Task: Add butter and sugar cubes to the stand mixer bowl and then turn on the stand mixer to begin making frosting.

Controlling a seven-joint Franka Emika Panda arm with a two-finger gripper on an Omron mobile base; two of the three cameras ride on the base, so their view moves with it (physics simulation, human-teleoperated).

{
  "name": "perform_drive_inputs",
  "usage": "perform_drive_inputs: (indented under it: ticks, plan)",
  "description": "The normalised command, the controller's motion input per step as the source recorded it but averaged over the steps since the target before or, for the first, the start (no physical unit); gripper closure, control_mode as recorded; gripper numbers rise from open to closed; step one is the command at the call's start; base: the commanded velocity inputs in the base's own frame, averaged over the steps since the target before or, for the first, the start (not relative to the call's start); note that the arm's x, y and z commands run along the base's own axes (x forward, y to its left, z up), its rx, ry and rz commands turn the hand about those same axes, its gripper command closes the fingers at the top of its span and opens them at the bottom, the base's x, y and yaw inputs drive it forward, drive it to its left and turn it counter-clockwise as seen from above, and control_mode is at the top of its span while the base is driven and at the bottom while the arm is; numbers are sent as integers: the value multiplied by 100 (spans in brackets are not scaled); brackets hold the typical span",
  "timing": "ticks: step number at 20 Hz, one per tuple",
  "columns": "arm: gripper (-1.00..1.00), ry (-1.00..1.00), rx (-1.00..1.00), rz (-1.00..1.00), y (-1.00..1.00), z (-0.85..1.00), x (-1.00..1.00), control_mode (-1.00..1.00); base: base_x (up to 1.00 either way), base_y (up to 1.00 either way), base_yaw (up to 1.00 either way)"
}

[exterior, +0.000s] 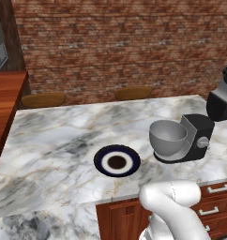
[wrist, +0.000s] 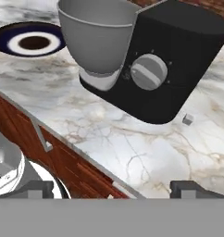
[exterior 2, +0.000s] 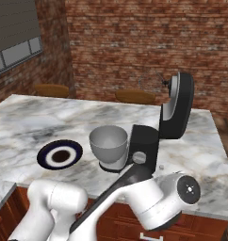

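Observation:
The black stand mixer (wrist: pixel 178 69) stands on the marble counter with its head (exterior 2: pixel 177 106) tilted up. Its silver knob (wrist: pixel 148 71) faces the hand camera. The grey metal stand mixer bowl (wrist: pixel 97 39) sits on the mixer's base and looks empty in the left base view (exterior: pixel 168 137). A small pale cube (wrist: pixel 188 119), apparently a sugar cube, lies on the counter beside the mixer's base. Butter is out of view. My gripper (wrist: pixel 111 190) hangs open and empty in front of the counter's edge, below the knob and short of the mixer.
A dark-blue-rimmed plate (exterior: pixel 117 161) with a white ring and dark centre lies left of the bowl. Wooden drawers (exterior: pixel 214 206) run under the counter's front edge (wrist: pixel 63 139). Two stools (exterior: pixel 134 93) stand beyond the counter before a brick wall.

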Motion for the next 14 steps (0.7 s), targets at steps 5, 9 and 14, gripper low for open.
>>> perform_drive_inputs:
  ticks: [5,9,14]
  plan:
    - [-100,-18,8,37,-28,-16,70,-100,0,0,0]
    - [-100,-13,7,42,-19,-18,63,-100,0,0,0]
    - [-100,-5,2,35,-9,-19,52,-100,0,0,0]
